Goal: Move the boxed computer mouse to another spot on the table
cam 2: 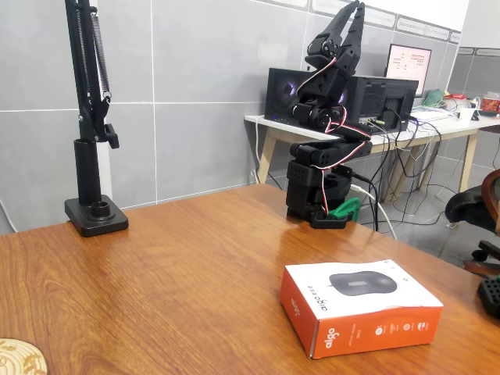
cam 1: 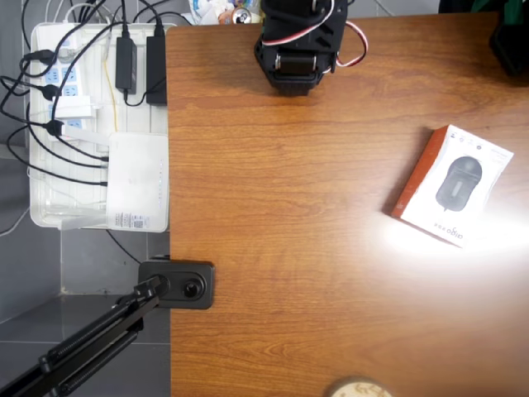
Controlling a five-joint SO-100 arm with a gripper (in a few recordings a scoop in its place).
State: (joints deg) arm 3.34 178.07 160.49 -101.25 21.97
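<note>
The boxed computer mouse (cam 1: pixel 455 186) lies flat near the right edge of the brown wood-grain table (cam 1: pixel 289 248), its white top showing a black mouse picture. In the fixed view the box (cam 2: pixel 359 305) sits at the front right of the table (cam 2: pixel 156 273), with its orange "aigo" side facing the camera. The black arm (cam 1: pixel 297 41) stands folded at the table's far edge. Its gripper (cam 2: pixel 353 12) points straight up, high above the base and well away from the box, with the fingertips together and nothing held.
A white tray (cam 1: pixel 91 124) of power strips, cables and a white router (cam 1: pixel 136 182) sits off the table's left side. A black stand clamp (cam 1: pixel 178 284) (cam 2: pixel 94 211) grips the table edge. A round cork coaster (cam 1: pixel 357 389) (cam 2: pixel 19 358) lies at the near edge.
</note>
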